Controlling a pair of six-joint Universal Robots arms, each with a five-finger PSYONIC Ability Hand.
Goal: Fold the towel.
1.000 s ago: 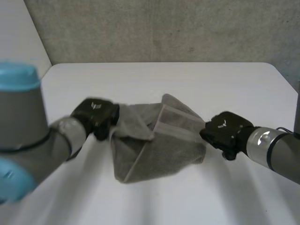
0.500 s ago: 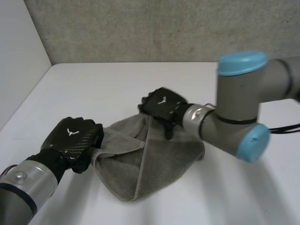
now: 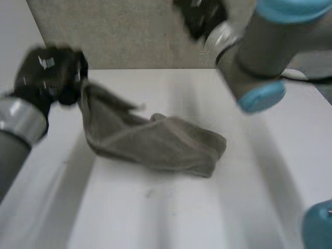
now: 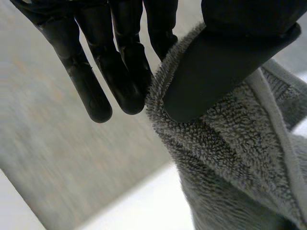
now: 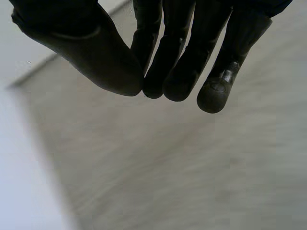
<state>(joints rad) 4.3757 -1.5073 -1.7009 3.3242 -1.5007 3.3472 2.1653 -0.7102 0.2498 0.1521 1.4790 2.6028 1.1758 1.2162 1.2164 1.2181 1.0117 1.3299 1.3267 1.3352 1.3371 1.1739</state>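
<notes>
The grey towel (image 3: 161, 142) lies crumpled across the middle of the white table (image 3: 171, 212), and one corner is drawn up toward the far left. My left hand (image 3: 49, 72) holds that raised corner above the table's left edge. In the left wrist view its thumb (image 4: 225, 62) pinches the towel (image 4: 230, 163) against the fingers (image 4: 124, 72). My right hand (image 3: 199, 15) hangs high over the back of the table, well clear of the towel. In the right wrist view the right hand (image 5: 177, 57) has thumb and fingers pressed together with nothing between them.
A grey wall (image 3: 129, 36) stands behind the table and a pale side wall at the left. My right arm (image 3: 259, 52) reaches across the back right of the table. A light-blue joint cap (image 3: 319, 228) sits at the near right corner.
My left hand has lifted the towel's corner up and toward the far left, stretching the cloth. My right hand has left the towel's middle and risen high toward the back wall.
</notes>
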